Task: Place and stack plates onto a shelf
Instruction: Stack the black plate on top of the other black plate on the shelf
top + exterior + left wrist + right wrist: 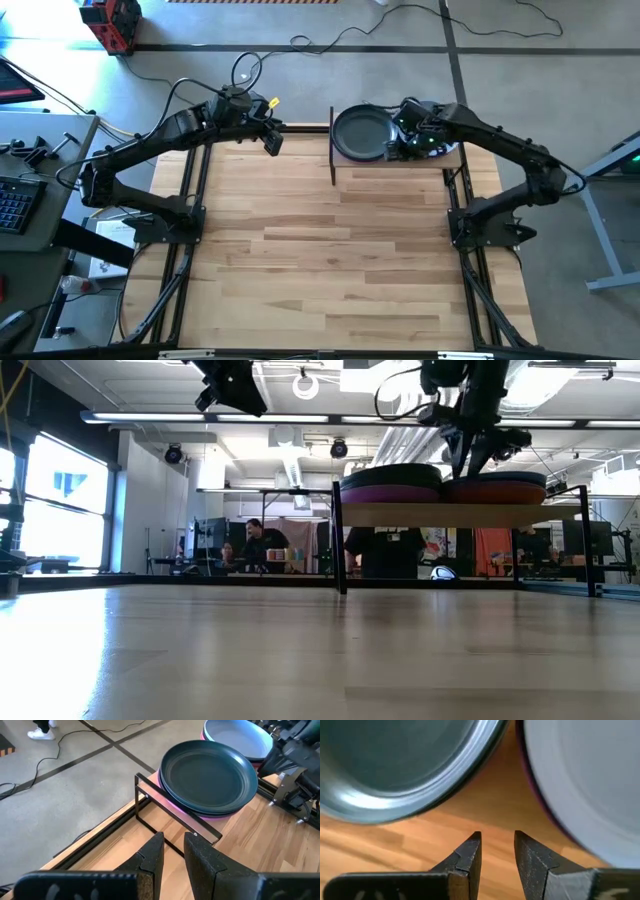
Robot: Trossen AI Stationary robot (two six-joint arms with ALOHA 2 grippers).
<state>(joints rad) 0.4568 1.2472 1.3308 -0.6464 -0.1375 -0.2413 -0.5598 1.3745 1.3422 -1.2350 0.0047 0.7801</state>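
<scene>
The right gripper (497, 851) hangs just above the shelf (235, 827), between the two stacks of plates; its fingers (467, 855) stand a little apart and hold nothing; the left gripper (172, 857) waits beside the shelf over the surface (330, 260), fingers slightly apart too, empty. A round dark plate (207, 775) with smooth glossy rim tops one stack; a pale blue-grey plate (237, 737) tops the other; the shelf is light wood with thin black rods.

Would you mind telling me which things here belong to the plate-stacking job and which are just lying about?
Job:
- dark plate stack
- pale blue plate stack
- shelf
- right gripper, over the shelf
- left gripper, waiting beside the shelf

Lying about:
- red box
- floor cables
- keyboard
</scene>
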